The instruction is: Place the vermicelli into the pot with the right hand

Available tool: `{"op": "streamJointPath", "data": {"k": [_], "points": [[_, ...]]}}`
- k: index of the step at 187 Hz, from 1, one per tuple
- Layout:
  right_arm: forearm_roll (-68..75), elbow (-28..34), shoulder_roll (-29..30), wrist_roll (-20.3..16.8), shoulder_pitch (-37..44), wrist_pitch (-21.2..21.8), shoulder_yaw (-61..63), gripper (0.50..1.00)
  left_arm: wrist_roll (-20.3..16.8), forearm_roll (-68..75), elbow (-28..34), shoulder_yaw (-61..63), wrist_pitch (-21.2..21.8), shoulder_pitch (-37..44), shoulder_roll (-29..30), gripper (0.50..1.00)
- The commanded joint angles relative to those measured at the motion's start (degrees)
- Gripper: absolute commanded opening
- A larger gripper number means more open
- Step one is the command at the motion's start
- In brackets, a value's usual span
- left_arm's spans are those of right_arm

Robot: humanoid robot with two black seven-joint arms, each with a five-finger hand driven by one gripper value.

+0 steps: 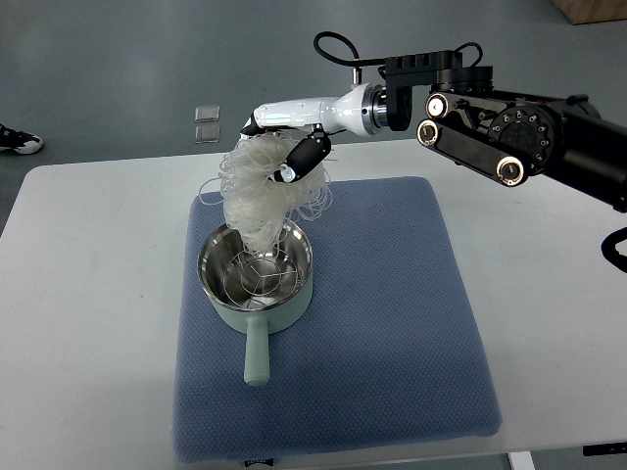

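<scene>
A tangled white bundle of vermicelli (260, 191) is held in the upper middle of the frame, directly above the back rim of a pot (257, 272). Its lower strands hang down into the steel bowl of the pot, so the bundle appears to be positioned for a drop or a further lowering; most of it is not yet inside. The pot is pale green outside and shiny inside, with its handle pointed toward the bottom of the frame. It is set on a blue mat (392, 323), probably placed to stop it from sliding, and the mat lies on a white table (88, 323).

The vermicelli is gripped from above by the right hand (289, 142), whose dark-tipped fingers are curled around the top of the bundle. The white wrist is extended leftward and roughly level, joined to a black arm that enters from the upper right edge of the frame. No left arm is seen. At the far left edge, on the grey floor, part of a shoe (18, 140) is visible.
</scene>
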Motion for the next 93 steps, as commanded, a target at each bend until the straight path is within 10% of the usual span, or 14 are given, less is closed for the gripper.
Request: {"op": "streamJointPath", "data": {"k": [1, 18, 39, 93], "points": [[-0.2, 0.1, 1.4, -0.2, -0.3, 0.0, -0.3, 0.509, 0.0, 0.0, 0.0, 0.0, 0.0, 0.0, 0.0, 1.0], [-0.2, 0.1, 2.8, -0.2, -1.1, 0.0, -0.7, 0.562, 0.0, 0.0, 0.0, 0.0, -0.1, 0.0, 0.0, 1.0], [-0.3, 0.1, 3.5, -0.5, -3.4, -0.1, -0.7, 0.795, 0.0, 0.0, 0.0, 0.0, 0.0, 0.0, 0.0, 1.0], [0.0, 0.1, 3.8, -0.5, -5.3, -0.6, 0.1, 0.924, 0.0, 0.0, 0.0, 0.0, 0.0, 0.0, 0.0, 1.0]]}}
